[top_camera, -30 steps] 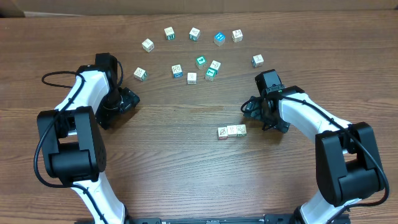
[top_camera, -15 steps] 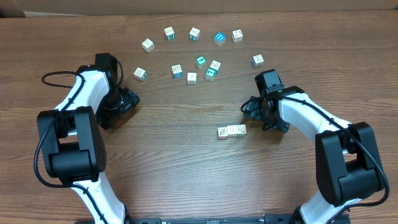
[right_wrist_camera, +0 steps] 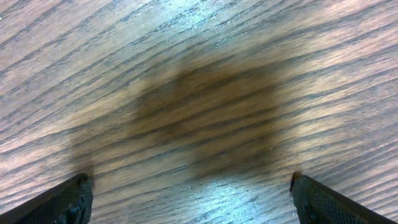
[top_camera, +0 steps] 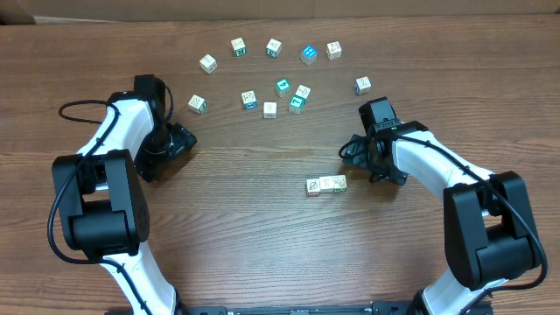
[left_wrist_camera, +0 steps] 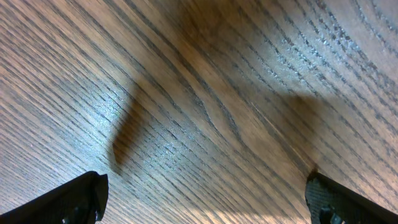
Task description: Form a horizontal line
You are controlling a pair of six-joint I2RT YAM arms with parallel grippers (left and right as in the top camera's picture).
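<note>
Both sets of jaws released, gripping nothing. Between the fingertips of the left gripper [left_wrist_camera: 208, 198] and the right gripper [right_wrist_camera: 189, 198] you see only bare desk [top_camera: 262, 245].

The horizontal line [top_camera: 326, 184] lies right of centre, near the right gripper. Three cubes touching, as far as I can tell.

Likely step: fetch one of the loose cubes [top_camera: 297, 104] from the far scatter.
- Bring it in along the row's axis.
- Set it flush against an end cube without nudging the others.

Long axis runs left-right, the right end tipped slightly toward the far edge.
</note>
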